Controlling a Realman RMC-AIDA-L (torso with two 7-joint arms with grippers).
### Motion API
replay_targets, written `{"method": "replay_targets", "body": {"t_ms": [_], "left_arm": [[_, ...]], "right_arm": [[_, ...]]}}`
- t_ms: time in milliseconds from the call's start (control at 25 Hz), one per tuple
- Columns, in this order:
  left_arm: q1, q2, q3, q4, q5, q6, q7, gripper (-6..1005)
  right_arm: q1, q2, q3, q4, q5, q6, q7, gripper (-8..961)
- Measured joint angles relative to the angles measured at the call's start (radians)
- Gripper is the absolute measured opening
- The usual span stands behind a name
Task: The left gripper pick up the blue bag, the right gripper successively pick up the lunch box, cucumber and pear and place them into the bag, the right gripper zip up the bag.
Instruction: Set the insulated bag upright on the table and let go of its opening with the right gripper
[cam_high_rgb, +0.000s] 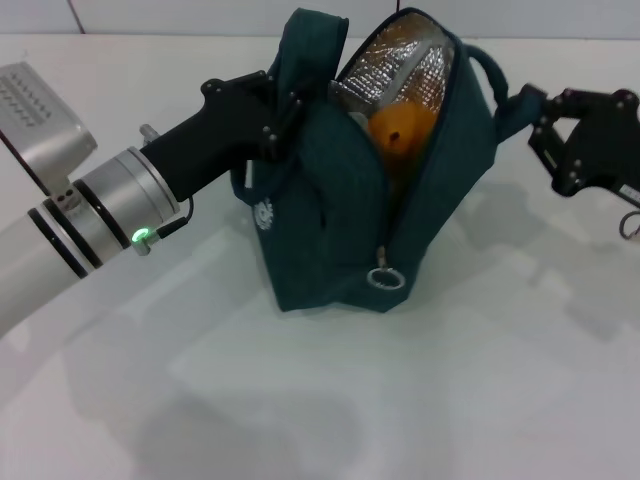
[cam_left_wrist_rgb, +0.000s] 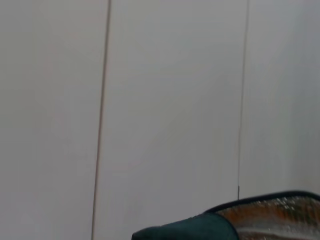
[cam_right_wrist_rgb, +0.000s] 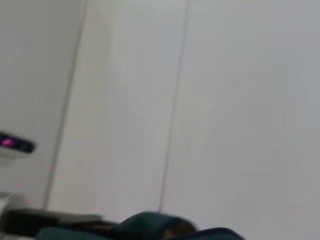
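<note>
The blue bag (cam_high_rgb: 320, 200) stands on the white table, its top unzipped and its silver lining (cam_high_rgb: 410, 65) showing. An orange-yellow pear (cam_high_rgb: 400, 130) lies inside, with the edge of a clear lunch box (cam_high_rgb: 350, 95) beside it. The cucumber is hidden. The zip pull ring (cam_high_rgb: 385, 278) hangs low at the front. My left gripper (cam_high_rgb: 285, 105) is shut on the bag's upper left edge. My right gripper (cam_high_rgb: 525, 110) is at the bag's right side, by the strap (cam_high_rgb: 488, 70). The bag's rim shows in the left wrist view (cam_left_wrist_rgb: 270, 212) and the right wrist view (cam_right_wrist_rgb: 150, 225).
The white table (cam_high_rgb: 320, 400) spreads in front of the bag. White wall panels fill both wrist views. A cable loop (cam_high_rgb: 630, 225) hangs from the right arm at the far right.
</note>
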Motion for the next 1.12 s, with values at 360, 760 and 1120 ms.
{"method": "replay_targets", "body": {"t_ms": [360, 760, 1120], "left_arm": [[-0.009, -0.002, -0.004, -0.041, 0.0, 0.073, 0.135, 160], [-0.008, -0.002, 0.011, -0.069, -0.05, 0.16, 0.236, 447], [-0.018, -0.002, 0.143, -0.094, -0.047, 0.237, 0.333, 507]], "right_arm": [[-0.002, -0.004, 0.002, 0.014, 0.093, -0.009, -0.023, 62], [0.003, 0.005, -0.022, 0.052, 0.184, -0.097, -0.121, 63], [-0.007, -0.007, -0.025, 0.069, 0.167, -0.127, -0.101, 60]]}}
